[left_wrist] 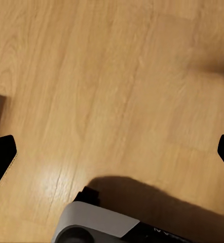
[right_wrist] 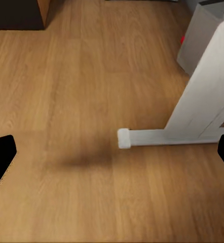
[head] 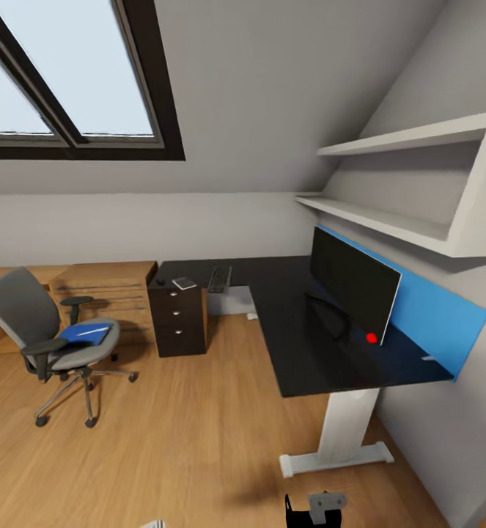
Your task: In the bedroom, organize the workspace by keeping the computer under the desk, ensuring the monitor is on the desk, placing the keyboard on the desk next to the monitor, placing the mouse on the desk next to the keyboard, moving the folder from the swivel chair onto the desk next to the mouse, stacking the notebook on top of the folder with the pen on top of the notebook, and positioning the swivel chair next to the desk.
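The black-topped desk (head: 294, 352) stands against the right wall with the monitor (head: 352, 286) upright on it. At its far end lie the keyboard (head: 219, 279), the small grey notebook (head: 184, 283) and a small dark lump (head: 160, 281) that may be the mouse. The grey swivel chair (head: 41, 326) stands apart at the left, with the blue folder (head: 85, 334) on its seat and the pale pen (head: 94, 331) across the folder. My left gripper (left_wrist: 112, 152) and right gripper (right_wrist: 112, 157) are both open over bare floor. A pale box (right_wrist: 206, 30) stands under the desk; whether it is the computer I cannot tell.
The white desk leg (right_wrist: 193, 116) and its foot lie just ahead of my right gripper. A black drawer unit (head: 178, 320) holds up the desk's far end, beside a low wood cabinet (head: 107, 290). White shelves (head: 411, 183) hang above the desk. Wood floor (head: 184, 425) lies open between chair and desk.
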You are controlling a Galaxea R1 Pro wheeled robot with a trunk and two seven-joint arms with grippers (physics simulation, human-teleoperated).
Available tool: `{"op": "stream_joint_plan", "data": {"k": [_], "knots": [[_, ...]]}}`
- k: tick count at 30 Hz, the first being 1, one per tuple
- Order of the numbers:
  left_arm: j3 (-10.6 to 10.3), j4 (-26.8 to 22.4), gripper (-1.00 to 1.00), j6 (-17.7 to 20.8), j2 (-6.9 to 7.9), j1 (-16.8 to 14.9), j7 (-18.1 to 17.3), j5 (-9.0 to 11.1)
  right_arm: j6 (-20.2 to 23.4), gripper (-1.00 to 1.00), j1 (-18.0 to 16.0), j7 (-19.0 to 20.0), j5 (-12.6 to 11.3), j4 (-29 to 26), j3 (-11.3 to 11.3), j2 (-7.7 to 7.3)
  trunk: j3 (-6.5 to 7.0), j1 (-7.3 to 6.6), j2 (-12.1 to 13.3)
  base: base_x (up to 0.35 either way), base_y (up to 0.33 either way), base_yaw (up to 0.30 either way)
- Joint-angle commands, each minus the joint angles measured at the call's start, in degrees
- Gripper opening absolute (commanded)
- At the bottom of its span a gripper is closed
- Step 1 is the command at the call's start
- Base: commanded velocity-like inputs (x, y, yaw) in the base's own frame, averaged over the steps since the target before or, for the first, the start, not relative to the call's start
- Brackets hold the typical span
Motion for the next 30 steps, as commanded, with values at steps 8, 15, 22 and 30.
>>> {"op": "stream_joint_plan", "data": {"k": [8,15,22,30], "knots": [[-0.5,0.0,1.0,-0.1,-0.01,0.0,0.2,0.4,0.0,1.0,0.0,-0.3,-0.3,0.1,0.4,-0.01,-0.69,0.04,-0.1,0.214,0.271,-0.003],[-0.5,0.0,1.0,-0.1,-0.01,0.0,0.2,0.4,0.0,1.0,-0.1,-0.3,-0.3,0.1,0.4,0.01,-0.79,0.04,-0.1,0.229,0.268,0.0],[-0.4,0.0,1.0,-0.1,-0.01,0.0,0.2,0.4,-0.1,1.0,0.0,-0.3,-0.3,0.1,0.4,-0.02,-0.79,0.04,-0.1,0.254,0.247,0.0],[-0.5,0.0,1.0,-0.1,-0.01,0.0,0.2,0.4,-0.1,1.0,0.0,-0.4,-0.3,0.1,0.4,0.01,-1.01,0.04,-0.1,0.284,0.176,0.0]]}}
